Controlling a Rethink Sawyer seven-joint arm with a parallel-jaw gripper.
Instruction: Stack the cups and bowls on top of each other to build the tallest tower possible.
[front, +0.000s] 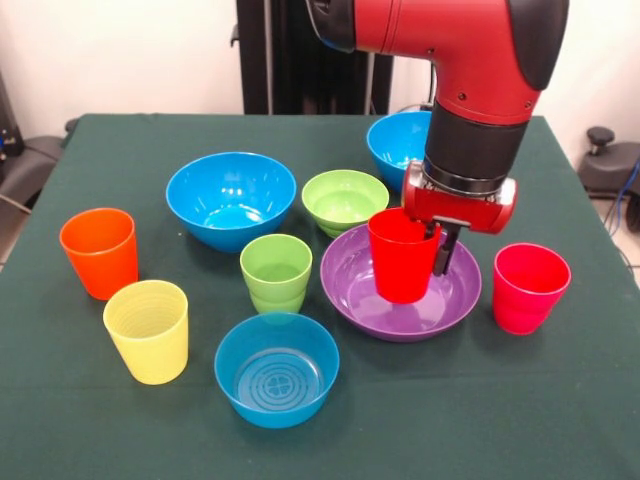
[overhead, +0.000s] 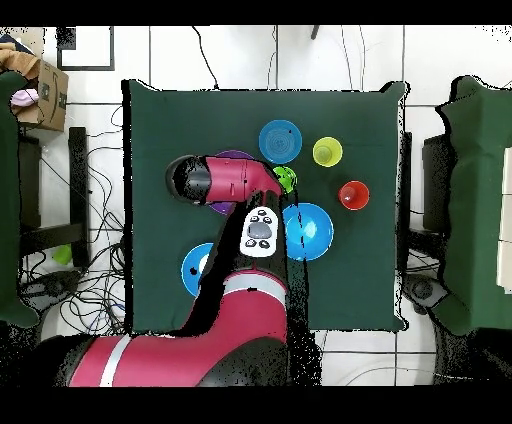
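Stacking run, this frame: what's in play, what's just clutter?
In play:
- gripper, shut on red plastic cup, over wide purple plastic bowl
- pinkish-red cup
- orange cup
- yellow cup
- light green cup

Lying about:
- cardboard box
- floor cables

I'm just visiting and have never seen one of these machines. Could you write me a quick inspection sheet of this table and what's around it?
Surface: dark green tablecloth, flat.
Job's things: red cup upright inside the purple bowl; orange cup, yellow cup, green cup and pinkish-red cup standing apart; two large blue bowls, small green bowl, small blue bowl. No tower yet.
Clutter: nothing seen.
Grippers: gripper shut on the red cup's rim.
Cables: many on the floor.
Surroundings: cardboard box, dark chairs.
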